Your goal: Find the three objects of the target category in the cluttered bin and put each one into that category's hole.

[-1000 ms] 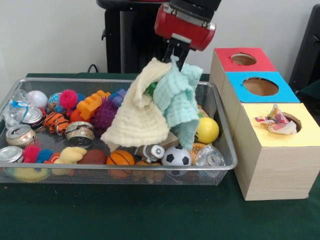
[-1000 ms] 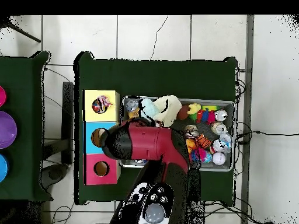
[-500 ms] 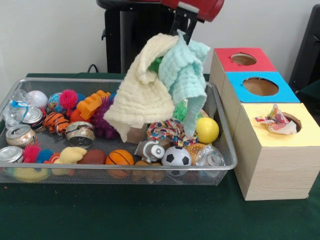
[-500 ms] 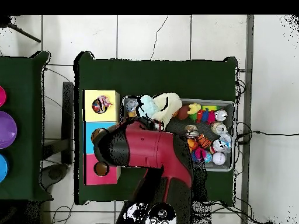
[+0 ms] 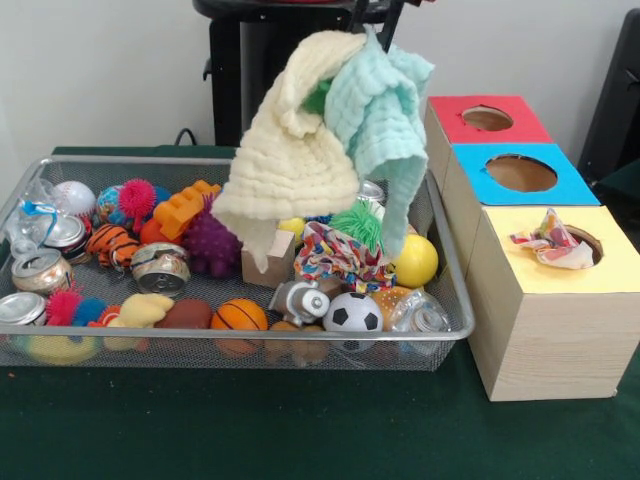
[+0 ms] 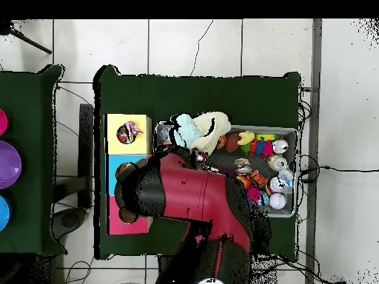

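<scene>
Front view first: my gripper [image 5: 372, 12] is almost cut off by the top edge, only the dark tips show, pinched onto two cloths hanging from them. The cream cloth [image 5: 290, 160] and the mint cloth [image 5: 385, 110] dangle clear above the wire bin [image 5: 452, 290], with open air under them down to the toys. The mint one's long tail hangs just in front of the yellow ball [image 5: 416, 262]. To the side sit the three boxes, each with a hole: red box [image 5: 485, 118] farthest back, blue box [image 5: 520, 172] in the middle, yellow box [image 5: 555, 300] nearest, with a crumpled printed cloth [image 5: 548, 243] sitting in its hole. Green table [image 5: 250, 425] in front of the bin is bare.

Overhead view: my arm [image 6: 192, 207] covers a big chunk of the bin and part of the blue and red boxes. The two cloths stick out over the bin's end nearest the yellow box. The tips themselves are hidden here.
</scene>
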